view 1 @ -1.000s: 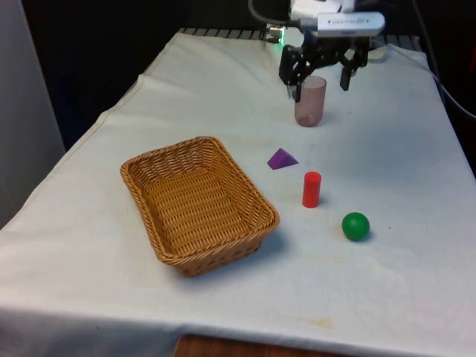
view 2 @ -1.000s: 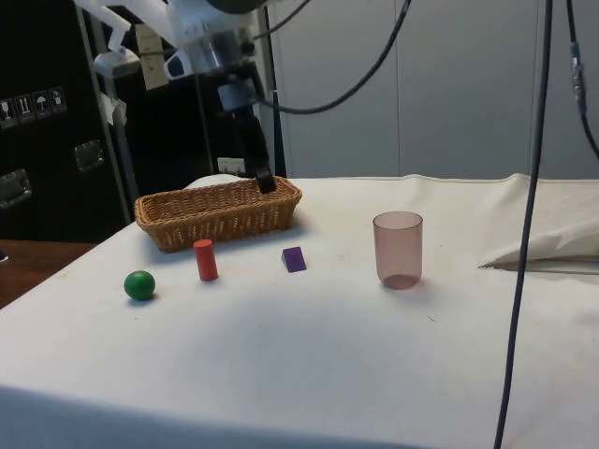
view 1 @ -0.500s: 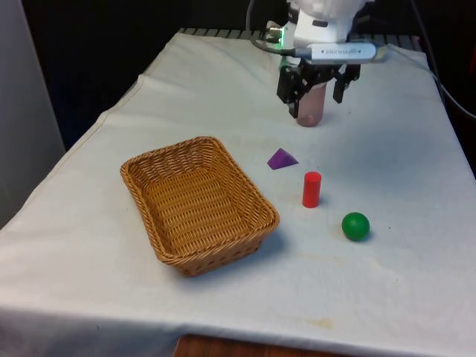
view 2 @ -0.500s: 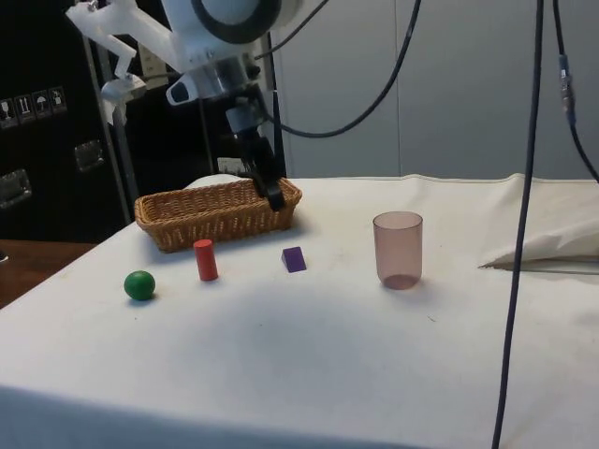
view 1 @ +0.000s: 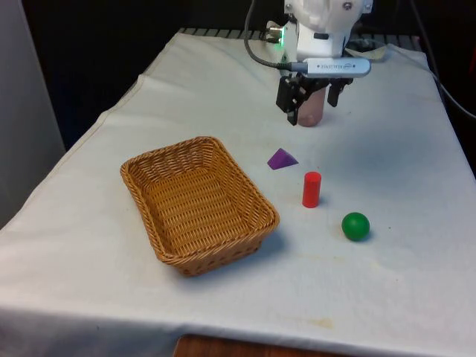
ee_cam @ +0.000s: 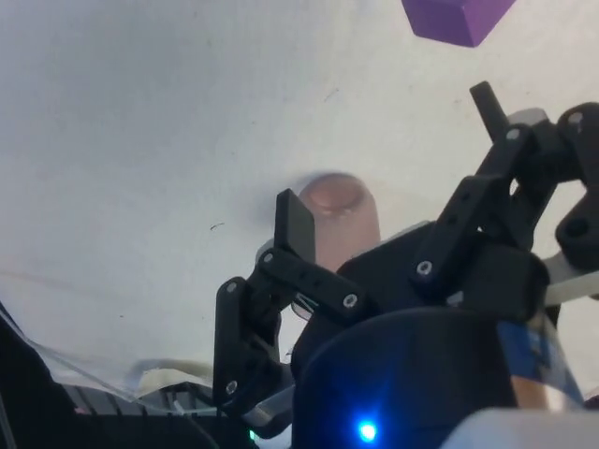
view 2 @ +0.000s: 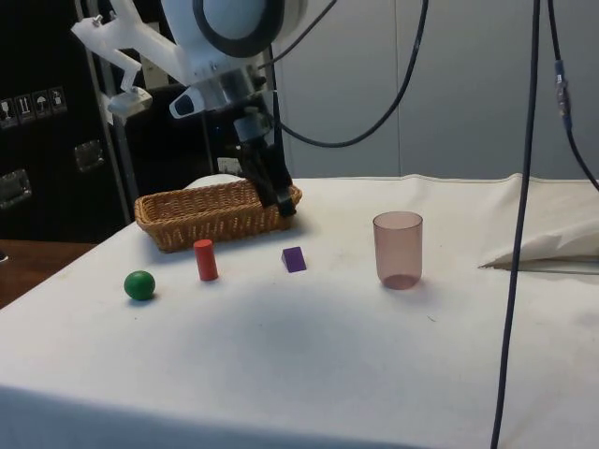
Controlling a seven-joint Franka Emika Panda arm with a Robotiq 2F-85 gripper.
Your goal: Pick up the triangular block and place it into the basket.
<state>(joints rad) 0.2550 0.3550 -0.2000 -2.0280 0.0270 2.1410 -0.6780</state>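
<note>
The purple triangular block (view 1: 282, 158) lies on the white cloth between the wicker basket (view 1: 141, 167) and the red cylinder (view 1: 312, 189). My gripper (view 1: 311, 104) hangs open above the table, about level with the block from front to back, with nothing held. In the side view the gripper (view 2: 281, 201) hovers in front of the basket (view 2: 187, 215), above and slightly left of the block (view 2: 294, 259). The wrist view has the block (ee_cam: 454, 17) ahead of the gripper (ee_cam: 391, 161), whose fingers (ee_cam: 295, 224) stand wide apart.
A translucent pink cup (view 1: 311, 115) stands upright just behind the gripper, seen also as the cup (view 2: 398, 249) in the side view. A green ball (view 1: 355, 225) rests near the red cylinder, towards the front view's right.
The gripper has come down and shifted towards the front view's left, closer to the purple block. Its fingers stay open. No object has moved.
</note>
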